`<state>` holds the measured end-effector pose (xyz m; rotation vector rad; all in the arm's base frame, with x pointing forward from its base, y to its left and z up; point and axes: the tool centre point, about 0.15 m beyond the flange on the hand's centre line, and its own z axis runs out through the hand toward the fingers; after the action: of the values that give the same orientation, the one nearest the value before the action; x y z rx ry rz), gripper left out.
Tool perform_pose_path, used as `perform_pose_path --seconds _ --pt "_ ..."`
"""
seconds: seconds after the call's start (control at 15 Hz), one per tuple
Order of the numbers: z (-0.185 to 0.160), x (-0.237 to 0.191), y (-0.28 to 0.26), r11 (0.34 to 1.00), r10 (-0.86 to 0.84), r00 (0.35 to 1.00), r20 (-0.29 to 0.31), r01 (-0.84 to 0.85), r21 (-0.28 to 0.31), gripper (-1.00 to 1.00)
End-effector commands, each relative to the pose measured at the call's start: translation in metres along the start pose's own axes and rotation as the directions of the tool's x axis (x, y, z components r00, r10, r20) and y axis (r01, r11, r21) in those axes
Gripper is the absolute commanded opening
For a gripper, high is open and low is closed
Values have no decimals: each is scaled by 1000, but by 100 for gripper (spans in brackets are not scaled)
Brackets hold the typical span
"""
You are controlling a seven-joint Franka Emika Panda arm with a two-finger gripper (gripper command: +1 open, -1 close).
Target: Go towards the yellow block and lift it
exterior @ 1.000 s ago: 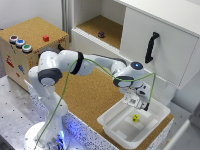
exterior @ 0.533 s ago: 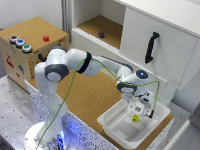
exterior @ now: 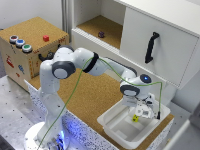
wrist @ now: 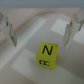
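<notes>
Yellow block [wrist: 46,55]: black "N" on the upper face, a second dark mark below it, not legible. Only the wrist view shows this lettering; in the exterior view the block [exterior: 135,118] is a yellow speck inside the white plastic tray [exterior: 112,125]. Gripper [wrist: 39,30] spread wide, holding nothing; fingers [wrist: 8,29] stand to either side of the cube, clear of it. Exterior view alone shows cork-textured worktop [exterior: 90,95], red cube [exterior: 46,38] on the cork-topped box, dark purple object [exterior: 101,34] in the open shelf, black cabinet handle [exterior: 151,46].

Robotics lab, Panda arm [exterior: 80,62] bolted to perforated metal base [exterior: 15,107], cork-topped counter [exterior: 95,95], wooden button box [exterior: 30,50], white mock cabinet [exterior: 160,45]
</notes>
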<state>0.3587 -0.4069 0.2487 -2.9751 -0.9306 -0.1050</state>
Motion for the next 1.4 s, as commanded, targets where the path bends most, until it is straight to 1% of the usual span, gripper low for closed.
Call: perform_pose_path --seconds 0.0,0.13,0.2,0.33,0.4,0.47,0.87,1.13,1.2,1.33 --pt "28 0 16 999 -26 1000 17 27 -44 100" --pt "31 4 19 998 -29 999 23 30 -63 100" --pt "34 4 17 996 -45 998 35 47 -75 100" --pt "39 -2 14 995 -58 996 61 62 -77 100" --pt "41 -4 14 996 -48 997 63 53 -77 100" --pt "42 -5 15 995 -35 998 61 40 -87 -100" --pt "43 -8 11 997 -11 997 71 16 -73 -100" --pt "30 -7 12 997 37 998 44 -33 -75 -100" --pt "23 -6 13 995 57 998 34 -54 -82 -100" --pt "-6 -2 23 984 147 989 -17 -148 -97 -100"
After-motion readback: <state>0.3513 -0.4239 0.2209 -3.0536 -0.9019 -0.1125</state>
